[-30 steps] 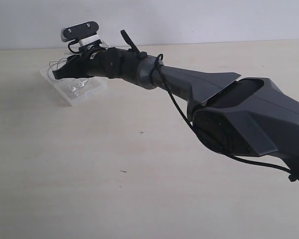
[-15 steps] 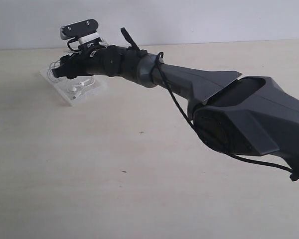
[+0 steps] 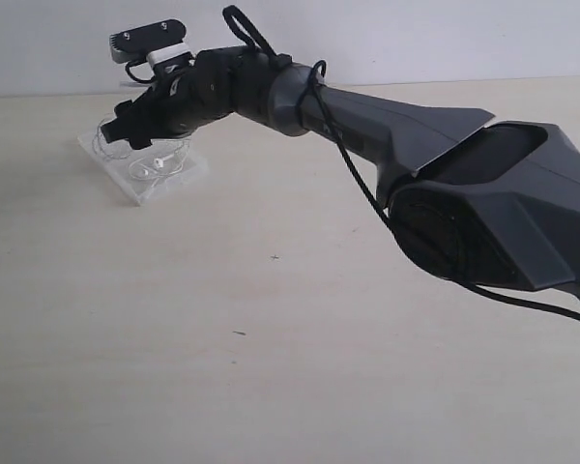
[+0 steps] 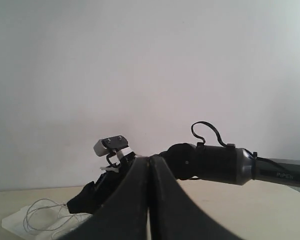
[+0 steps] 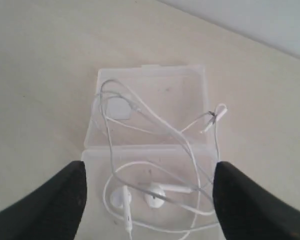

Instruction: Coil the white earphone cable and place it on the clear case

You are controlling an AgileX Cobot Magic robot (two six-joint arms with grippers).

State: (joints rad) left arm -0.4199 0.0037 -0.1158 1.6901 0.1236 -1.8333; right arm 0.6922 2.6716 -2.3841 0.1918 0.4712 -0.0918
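Note:
The clear case lies open and flat on the table, its two halves side by side, also visible in the exterior view and the left wrist view. The white earphone cable rests on it in loose loops, both earbuds on one half; a few loops hang past the rim. Those loops show faintly in the exterior view too. My right gripper hovers open just above the case with nothing between its fingers, at the far left of the table. My left gripper is shut and empty, pointing towards the right arm.
The right arm stretches across the table from the right front to the far left. A thick black robot cable hangs along it. A pale wall stands behind the table's far edge.
The right gripper has opened wide and risen a little off the case, leaving the cable lying on it. The right arm has lifted slightly.

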